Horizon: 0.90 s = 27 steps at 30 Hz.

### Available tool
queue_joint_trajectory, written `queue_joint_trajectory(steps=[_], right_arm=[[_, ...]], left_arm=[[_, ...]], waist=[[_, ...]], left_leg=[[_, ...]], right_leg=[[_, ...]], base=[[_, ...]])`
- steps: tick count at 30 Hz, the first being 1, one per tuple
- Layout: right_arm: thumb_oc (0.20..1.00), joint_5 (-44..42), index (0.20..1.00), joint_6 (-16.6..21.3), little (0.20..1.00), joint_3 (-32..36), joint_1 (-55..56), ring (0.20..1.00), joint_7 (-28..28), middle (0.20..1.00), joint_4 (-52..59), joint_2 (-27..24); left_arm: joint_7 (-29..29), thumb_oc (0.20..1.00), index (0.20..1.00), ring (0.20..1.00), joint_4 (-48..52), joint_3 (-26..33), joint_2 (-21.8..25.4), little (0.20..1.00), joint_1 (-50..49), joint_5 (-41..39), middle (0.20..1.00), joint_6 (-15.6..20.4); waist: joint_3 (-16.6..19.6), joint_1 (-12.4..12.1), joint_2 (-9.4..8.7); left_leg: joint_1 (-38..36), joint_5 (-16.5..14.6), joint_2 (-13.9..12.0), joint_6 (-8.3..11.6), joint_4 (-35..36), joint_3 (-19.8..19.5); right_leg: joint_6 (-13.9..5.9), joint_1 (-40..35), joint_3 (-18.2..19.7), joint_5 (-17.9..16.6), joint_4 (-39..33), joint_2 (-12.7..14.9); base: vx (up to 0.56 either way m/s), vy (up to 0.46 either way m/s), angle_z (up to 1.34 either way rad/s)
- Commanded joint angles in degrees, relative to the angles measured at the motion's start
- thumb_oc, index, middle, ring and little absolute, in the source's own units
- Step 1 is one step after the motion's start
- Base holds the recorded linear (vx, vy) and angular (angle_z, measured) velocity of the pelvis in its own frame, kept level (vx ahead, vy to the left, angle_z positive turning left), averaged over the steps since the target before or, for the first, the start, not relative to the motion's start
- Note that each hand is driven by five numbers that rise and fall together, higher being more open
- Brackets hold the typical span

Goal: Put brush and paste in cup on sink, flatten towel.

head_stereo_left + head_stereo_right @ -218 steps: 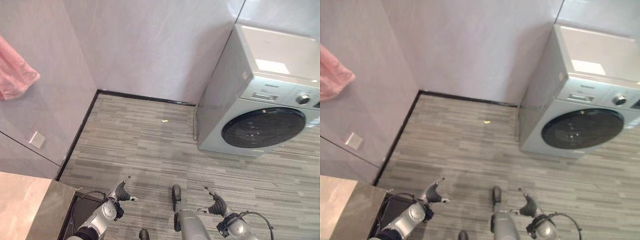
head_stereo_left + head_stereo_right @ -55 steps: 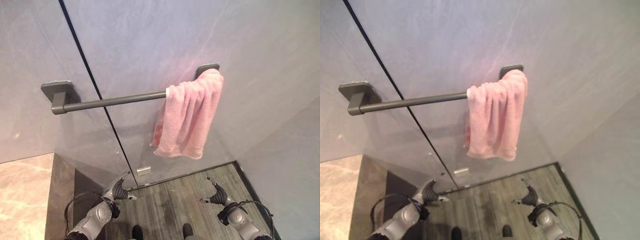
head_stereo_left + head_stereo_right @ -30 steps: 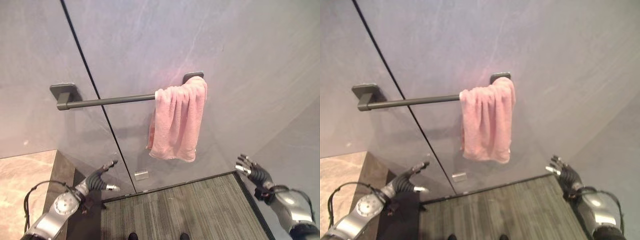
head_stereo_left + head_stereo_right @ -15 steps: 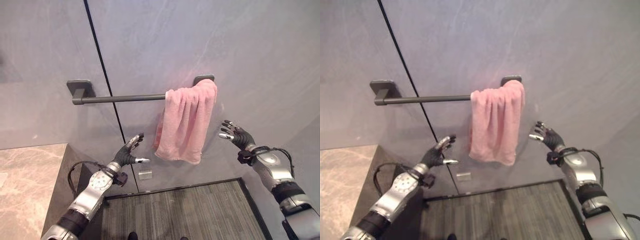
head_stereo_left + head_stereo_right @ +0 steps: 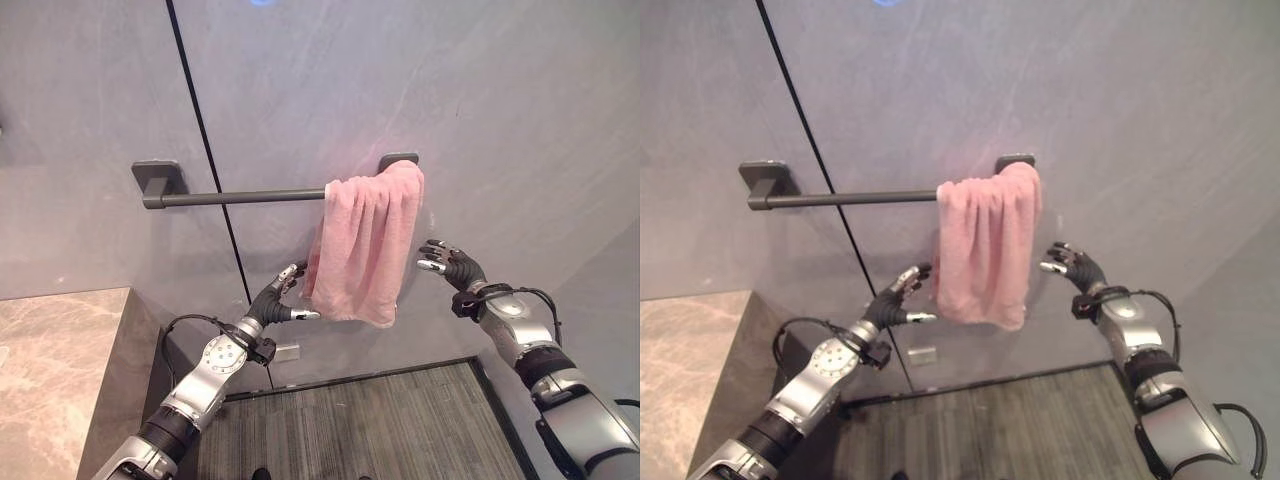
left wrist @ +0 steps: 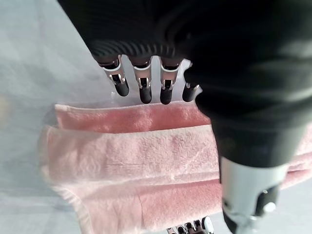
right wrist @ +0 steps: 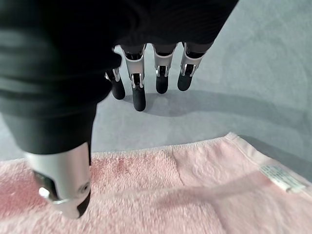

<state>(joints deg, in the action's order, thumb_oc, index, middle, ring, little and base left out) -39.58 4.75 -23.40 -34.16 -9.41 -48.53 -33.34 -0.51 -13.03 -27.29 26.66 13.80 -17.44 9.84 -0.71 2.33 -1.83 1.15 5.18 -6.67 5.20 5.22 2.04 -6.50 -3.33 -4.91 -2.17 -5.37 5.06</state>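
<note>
A pink towel (image 5: 365, 245) hangs bunched in folds at the right end of a dark wall rail (image 5: 235, 197). My left hand (image 5: 278, 302) is raised just left of the towel's lower edge, fingers straight and thumb apart, holding nothing. My right hand (image 5: 449, 268) is up beside the towel's right edge, open, a small gap from the cloth. The left wrist view shows the towel (image 6: 131, 170) folded just past the fingers (image 6: 144, 87). Past the thumb in the right wrist view lies the towel's hem (image 7: 195, 190) with a small white label (image 7: 280, 176).
The rail is fixed to a grey wall with a dark vertical seam (image 5: 215, 200). A beige stone counter (image 5: 55, 370) lies at the lower left. A small white socket plate (image 5: 288, 352) sits low on the wall, and grey striped floor (image 5: 370, 425) lies below.
Both hands have closed in on the towel: the left hand rose toward its lower left edge and the right hand rose toward its right edge. The camera turned from the washing machine to the wall rail.
</note>
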Motion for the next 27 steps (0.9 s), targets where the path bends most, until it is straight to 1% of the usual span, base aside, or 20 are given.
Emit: queue_joint_trajectory(steps=[1, 7, 8, 9, 10, 11, 12, 13, 15, 16, 19, 20, 21, 22, 23, 24, 27], right_arm=[[1.000, 1.3, 1.000, 2.7, 1.000, -2.8, -12.1, 1.000, 0.8, 1.000, -2.6, 2.1], [1.000, 1.7, 1.000, 2.4, 1.000, -4.1, -14.0, 1.000, 1.2, 1.000, -2.6, 4.1], [0.893, 1.7, 0.893, 2.4, 0.893, -4.5, -14.2, 0.893, 1.2, 0.893, -2.1, 4.2], [0.564, 1.8, 0.564, 2.3, 0.564, -4.6, -14.2, 0.564, 1.4, 0.564, -1.7, 4.2], [0.470, 1.0, 0.470, 2.2, 0.470, -4.4, -14.1, 0.470, 1.8, 0.470, -0.8, 4.9], [0.470, 1.0, 0.470, 2.2, 0.470, -4.4, -14.1, 0.470, 1.8, 0.470, -0.8, 4.9], [0.200, 0.5, 0.200, 2.2, 0.200, -4.3, -13.8, 0.200, 2.0, 0.200, -0.3, 5.7], [0.200, -0.2, 0.200, 2.4, 0.200, -4.0, -13.4, 0.200, 2.7, 0.200, 0.5, 6.5], [0.200, -0.5, 0.200, 2.4, 0.200, -3.7, -13.0, 0.200, 2.9, 0.200, 0.8, 7.3], [0.200, -1.0, 0.200, 2.7, 0.200, -3.5, -11.8, 0.200, 3.4, 0.200, 2.2, 8.4], [0.200, -1.4, 0.200, 2.7, 0.200, -3.5, -10.9, 0.200, 3.6, 0.200, 4.0, 8.9], [0.200, -1.8, 0.200, 2.8, 0.200, -3.2, -10.2, 0.200, 3.9, 0.200, 5.0, 9.3], [0.200, -1.6, 0.200, 2.9, 0.200, -3.2, -9.9, 0.200, 4.1, 0.200, 5.6, 9.2], [0.200, -1.5, 0.200, 2.9, 0.200, -3.2, -9.9, 0.200, 4.1, 0.200, 5.7, 9.2], [0.200, -1.6, 0.200, 3.0, 0.200, -3.1, -9.6, 0.200, 4.4, 0.200, 6.2, 9.2], [0.200, -1.7, 0.200, 3.1, 0.200, -2.8, -9.1, 0.200, 4.6, 0.200, 7.2, 9.3], [0.200, -1.2, 0.200, 3.2, 0.200, -2.4, -7.2, 0.200, 4.6, 0.200, 10.5, 9.0]], left_arm=[[1.8, 1.000, 1.000, 1.000, -2.3, -1.3, 0.9, 1.000, 6.2, 1.0, 1.000, 2.7], [2.4, 1.000, 1.000, 1.000, -2.8, -2.2, 0.1, 1.000, 7.6, 1.5, 1.000, 2.4], [2.7, 1.000, 1.000, 1.000, -3.0, -2.5, -0.1, 1.000, 8.1, 1.8, 1.000, 2.3], [2.9, 1.000, 1.000, 1.000, -3.2, -2.7, -0.4, 1.000, 8.5, 2.2, 1.000, 2.2], [3.2, 1.000, 1.000, 1.000, -3.7, -2.9, -1.1, 1.000, 8.9, 1.5, 1.000, 1.8], [3.2, 1.000, 1.000, 1.000, -3.8, -3.0, -1.1, 1.000, 8.9, 1.5, 1.000, 1.8], [3.3, 1.000, 1.000, 1.000, -3.9, -3.2, -1.8, 1.000, 9.3, 0.5, 1.000, 1.6], [3.7, 1.000, 1.000, 1.000, -4.7, -4.2, -3.1, 1.000, 10.0, 0.1, 1.000, 1.2], [3.9, 1.000, 1.000, 1.000, -5.1, -4.7, -3.6, 1.000, 10.5, 0.4, 1.000, 1.0], [4.4, 1.000, 1.000, 1.000, -6.6, -6.1, -5.3, 1.000, 11.8, 1.1, 1.000, 0.4], [4.7, 1.000, 1.000, 1.000, -7.4, -7.2, -6.1, 1.000, 12.9, 1.6, 1.000, 0.1], [4.9, 0.884, 0.884, 0.884, -8.3, -7.7, -6.9, 0.884, 13.3, 2.0, 0.884, -0.3], [5.2, 0.511, 0.511, 0.511, -8.2, -7.7, -7.0, 0.511, 13.3, 2.1, 0.511, -0.3], [5.2, 0.369, 0.369, 0.369, -8.2, -7.7, -7.0, 0.369, 13.3, 2.1, 0.369, -0.3], [5.2, 0.300, 0.300, 0.300, -8.2, -7.7, -7.1, 0.300, 13.2, 2.0, 0.300, -0.4], [5.3, 0.200, 0.200, 0.200, -7.9, -7.5, -7.0, 0.200, 13.0, 1.9, 0.200, -0.4], [5.4, 0.200, 0.200, 0.200, -6.5, -6.3, -6.4, 0.200, 11.8, 1.7, 0.200, -0.6]], waist=[[0.5, -3.0, -2.48], [0.2, -3.5, -2.47], [0.1, -3.5, -2.49], [0.0, -3.5, -2.52], [-0.2, -3.4, -2.55], [-0.2, -3.4, -2.55], [-0.2, -3.3, -2.54], [-0.3, -3.0, -2.58], [-0.4, -2.9, -2.60], [-0.4, -2.3, -2.65], [-0.3, -1.7, -2.67], [-0.2, -1.3, -2.59], [-0.1, -1.1, -2.54], [-0.1, -1.1, -2.53], [0.0, -0.9, -2.48], [0.1, -0.8, -2.41], [0.4, -0.4, -2.17]], left_leg=[[-2.6, -1.4, -2.4, 1.88, -0.2, 1.8], [-2.3, -1.3, -2.4, 2.02, -0.2, 1.6], [-2.2, -1.2, -2.5, 2.19, -0.2, 1.6], [-2.1, -1.1, -2.5, 2.30, -0.2, 1.6], [-1.7, -1.0, -2.6, 2.39, -0.2, 1.6], [-1.7, -1.0, -2.6, 2.39, -0.2, 1.6], [-1.6, -1.0, -2.6, 2.38, -0.2, 1.6], [-1.5, -1.0, -2.7, 2.34, -0.2, 1.7], [-1.6, -1.0, -2.7, 2.33, -0.2, 1.8], [-1.6, -1.1, -2.6, 2.24, -0.2, 1.9], [-1.7, -1.3, -2.6, 2.09, -0.2, 2.0], [-1.8, -1.5, -2.5, 1.96, -0.2, 2.3], [-1.8, -1.5, -2.4, 1.92, -0.2, 2.4], [-1.8, -1.5, -2.4, 1.92, -0.2, 2.4], [-1.9, -1.6, -2.3, 1.85, -0.2, 2.5], [-1.9, -1.6, -2.3, 1.80, -0.2, 2.6], [-2.3, -1.9, -2.1, 1.55, -0.2, 3.0]], right_leg=[[-2.47, 1.4, 0.4, 0.0, 1.8, 3.6], [-2.45, 1.3, 0.0, -0.1, 1.4, 3.6], [-2.44, 1.2, -0.2, -0.2, 1.3, 3.6], [-2.43, 1.2, -0.3, -0.1, 1.3, 3.6], [-2.41, 1.3, -0.4, -0.2, 1.3, 3.6], [-2.41, 1.3, -0.4, -0.2, 1.3, 3.6], [-2.40, 1.4, -0.5, -0.2, 1.2, 3.6], [-2.39, 1.7, -0.5, -0.3, 1.4, 3.6], [-2.41, 1.7, -0.5, -0.2, 1.5, 3.6], [-2.41, 1.9, -0.4, -0.2, 1.9, 3.6], [-2.47, 2.2, -0.1, -0.1, 2.2, 3.7], [-2.55, 2.3, 0.2, -0.2, 2.3, 3.8], [-2.59, 2.4, 0.3, -0.3, 2.3, 3.8], [-2.60, 2.4, 0.3, -0.3, 2.3, 3.8], [-2.61, 2.5, 0.5, -0.3, 2.3, 3.9], [-2.66, 2.5, 0.6, -0.4, 2.3, 3.9], [-2.74, 2.4, 1.1, -0.5, 2.0, 4.1]], base=[[0.00, 0.000, 0.00], [0.00, 0.000, 0.00], [0.00, 0.000, 0.00], [0.00, 0.000, 0.00], [0.00, 0.000, 0.00], [0.00, 0.000, 0.00], [0.00, 0.001, 0.05], [0.01, 0.006, 0.04], [0.00, 0.000, 0.00], [0.01, 0.012, 0.03], [0.01, 0.009, 0.03], [0.00, 0.000, 0.00], [0.00, 0.000, 0.00], [0.00, 0.000, 0.00], [0.00, 0.000, 0.00], [0.00, 0.000, 0.00], [0.00, 0.008, -0.01]])
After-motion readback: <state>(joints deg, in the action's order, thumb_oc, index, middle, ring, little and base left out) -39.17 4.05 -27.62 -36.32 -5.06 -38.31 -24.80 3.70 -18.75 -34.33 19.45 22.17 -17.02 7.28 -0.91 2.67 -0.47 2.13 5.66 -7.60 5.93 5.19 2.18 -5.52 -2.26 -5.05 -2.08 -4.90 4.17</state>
